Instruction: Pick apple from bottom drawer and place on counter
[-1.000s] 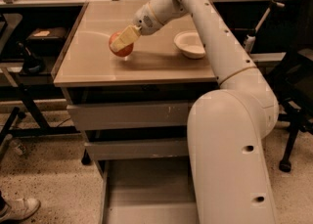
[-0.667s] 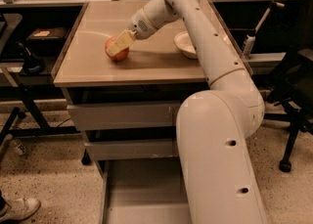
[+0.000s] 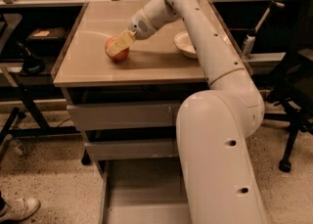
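The red and yellowish apple (image 3: 117, 53) sits low on the counter (image 3: 93, 27), left of its middle, and seems to touch the top. My gripper (image 3: 119, 47) reaches down from the right and is opening around the apple, with one pale finger (image 3: 121, 42) across its front. The bottom drawer (image 3: 142, 193) is pulled out below the cabinet. The part of its grey floor that shows is bare, and my arm hides its right side.
A white bowl (image 3: 186, 44) stands on the counter's right side, partly behind my arm. The two upper drawers (image 3: 122, 115) are closed. A black office chair (image 3: 293, 96) is at the right, a black stand (image 3: 19, 71) at the left, and a shoe (image 3: 17, 208) at the bottom left.
My gripper has carried the apple a little to the left and down, from just above the counter to its surface. The bowl has not moved.
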You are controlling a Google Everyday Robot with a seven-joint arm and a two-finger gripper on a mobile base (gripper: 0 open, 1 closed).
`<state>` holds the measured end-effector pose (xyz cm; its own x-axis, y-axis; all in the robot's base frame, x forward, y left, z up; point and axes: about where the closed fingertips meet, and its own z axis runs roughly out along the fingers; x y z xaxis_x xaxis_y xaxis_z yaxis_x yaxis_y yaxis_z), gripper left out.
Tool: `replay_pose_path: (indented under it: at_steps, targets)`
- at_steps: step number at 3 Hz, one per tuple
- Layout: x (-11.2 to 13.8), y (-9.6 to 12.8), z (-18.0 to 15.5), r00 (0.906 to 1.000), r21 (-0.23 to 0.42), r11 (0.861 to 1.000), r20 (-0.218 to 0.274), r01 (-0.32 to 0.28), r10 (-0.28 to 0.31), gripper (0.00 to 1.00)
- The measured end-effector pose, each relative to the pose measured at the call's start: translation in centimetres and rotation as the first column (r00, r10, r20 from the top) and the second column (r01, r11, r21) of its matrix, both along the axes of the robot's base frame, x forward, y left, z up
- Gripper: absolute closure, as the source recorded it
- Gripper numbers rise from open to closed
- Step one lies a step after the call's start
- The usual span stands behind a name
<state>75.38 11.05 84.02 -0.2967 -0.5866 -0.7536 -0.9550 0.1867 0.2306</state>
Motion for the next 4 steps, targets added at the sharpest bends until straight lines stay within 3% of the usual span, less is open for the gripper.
replay_pose_path:
  at_steps: [3, 4]
  targets:
    - [0.0, 0.01, 0.0, 1.0, 0.0, 1.0, 0.0, 0.0, 0.0, 0.15]
    - [0.0, 0.01, -0.01, 1.0, 0.0, 1.0, 0.0, 0.0, 0.0, 0.0]
